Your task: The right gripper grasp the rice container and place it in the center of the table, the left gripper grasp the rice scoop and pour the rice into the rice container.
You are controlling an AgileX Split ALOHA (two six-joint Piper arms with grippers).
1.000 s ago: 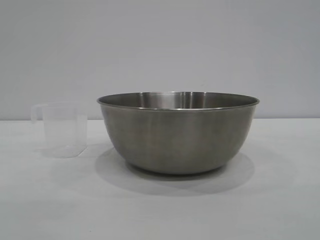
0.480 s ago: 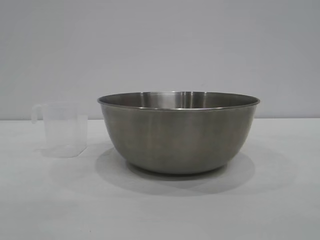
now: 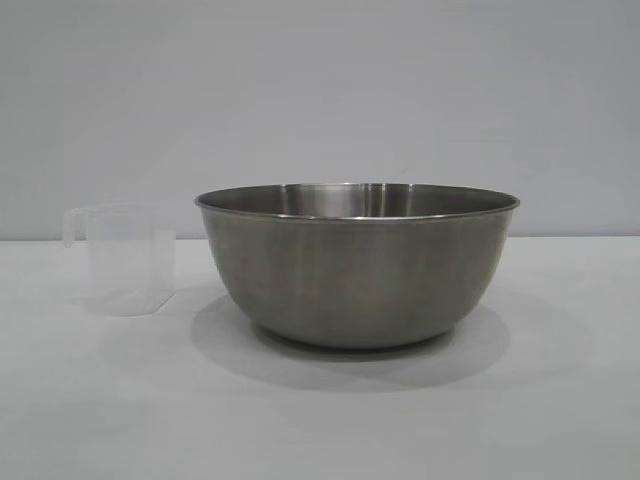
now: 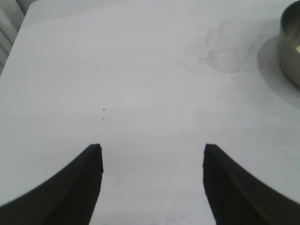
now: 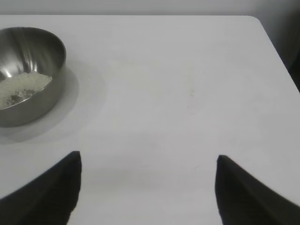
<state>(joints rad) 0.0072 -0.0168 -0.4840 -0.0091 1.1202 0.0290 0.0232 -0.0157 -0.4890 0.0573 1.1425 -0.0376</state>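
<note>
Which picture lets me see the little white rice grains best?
The right wrist view. It looks down into the large round stainless-steel bowl, where the off-white rice lies as a pale heap on the bottom. The exterior view shows the bowl from the side, so its wall hides the rice. The left wrist view catches only the bowl's edge.

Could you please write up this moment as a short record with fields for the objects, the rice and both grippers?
rice container: steel bowl, upright near the middle of the table
rice scoop: clear plastic cup, upright beside the bowl on the left arm's side, apart from it, looks empty
rice: pale heap inside the bowl
left gripper: open, above bare tabletop, short of the cup, holding nothing
right gripper: open, above bare tabletop, away from the bowl, holding nothing
task status: rice already in the bowl, both objects released
</note>
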